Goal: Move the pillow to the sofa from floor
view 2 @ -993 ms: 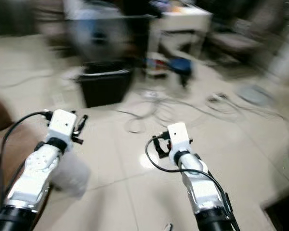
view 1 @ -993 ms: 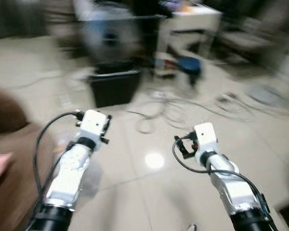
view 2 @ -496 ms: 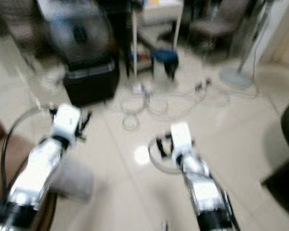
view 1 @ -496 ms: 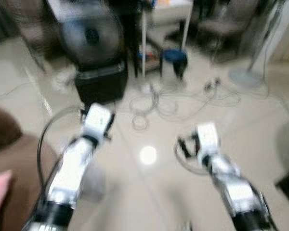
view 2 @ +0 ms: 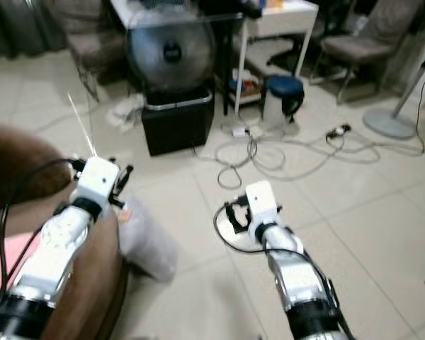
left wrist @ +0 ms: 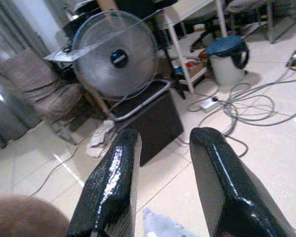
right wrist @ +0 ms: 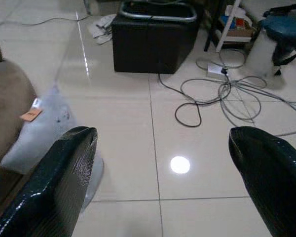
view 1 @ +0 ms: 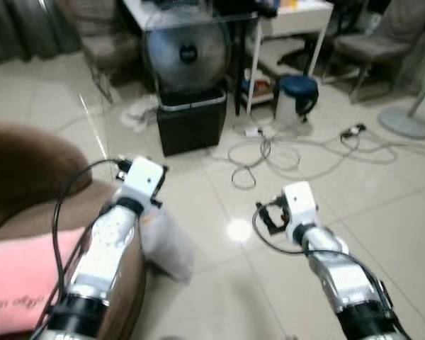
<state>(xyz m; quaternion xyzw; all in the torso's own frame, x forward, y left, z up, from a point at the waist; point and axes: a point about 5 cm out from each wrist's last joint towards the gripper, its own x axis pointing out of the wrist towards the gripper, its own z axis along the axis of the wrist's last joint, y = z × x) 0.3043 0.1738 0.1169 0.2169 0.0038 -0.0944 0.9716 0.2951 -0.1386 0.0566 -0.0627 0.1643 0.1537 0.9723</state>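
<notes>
Pillow [view 1: 166, 244] leans against sofa [view 1: 28, 184] edge on floor [view 1: 219, 283].

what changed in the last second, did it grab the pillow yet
The camera and both hands swung: more of the brown sofa and the pink cushion shows now. The grey pillow lies on the floor against the sofa, not grabbed. Left hand and right hand are open, holding nothing, raised as before.

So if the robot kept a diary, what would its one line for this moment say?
pillow: on floor, leaning against brown sofa | left gripper: open, empty, raised | right gripper: open, empty, over tiles | stage: pillow not yet grasped
</notes>
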